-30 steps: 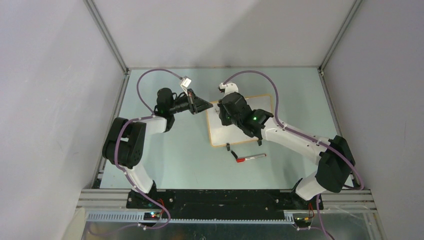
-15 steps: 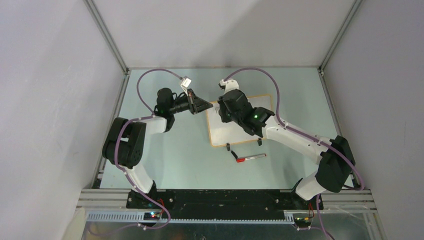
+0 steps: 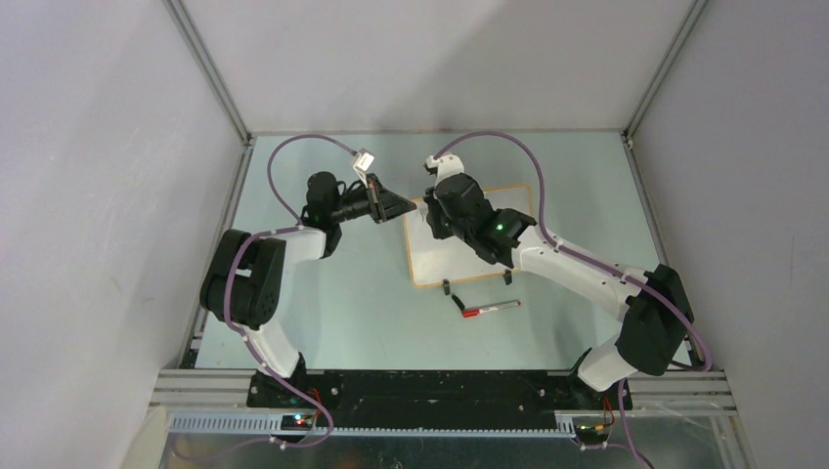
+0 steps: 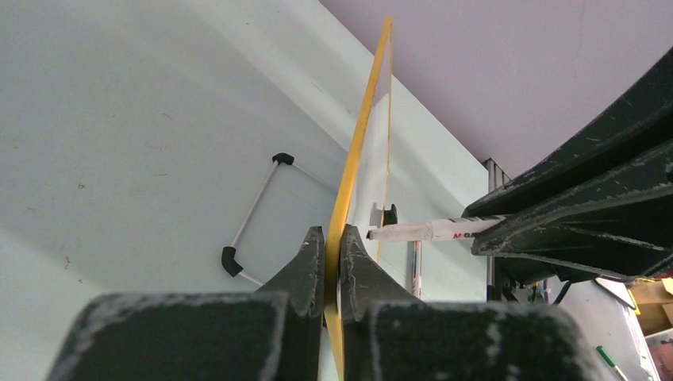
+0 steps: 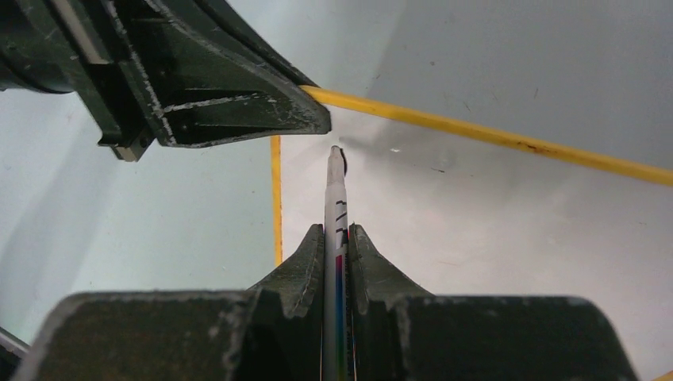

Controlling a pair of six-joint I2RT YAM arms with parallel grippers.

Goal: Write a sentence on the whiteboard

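Observation:
The whiteboard [image 3: 435,266] stands tilted on the table, white with a thin orange frame [image 4: 361,135]. My left gripper [image 3: 407,209] is shut on the frame at the board's far-left corner, its fingers pinching the edge [image 4: 333,238]. My right gripper [image 5: 336,230] is shut on a white marker [image 5: 336,194]. It hovers over the same corner [image 3: 437,213]. The marker's dark tip is on or just above the white surface [image 5: 476,230], close to the left fingertip [image 5: 317,119]. The sentence is out of view; the board surface I see is blank.
A red-capped marker [image 3: 491,308] lies on the table in front of the board. Two black clip feet [image 3: 447,288] stick out from the board's near edge. A thin metal bracket with black corners [image 4: 254,210] lies beside the board. Grey walls enclose the table.
My right gripper has shifted the marker a little further toward the board's far-left corner. The left gripper and the board have not moved.

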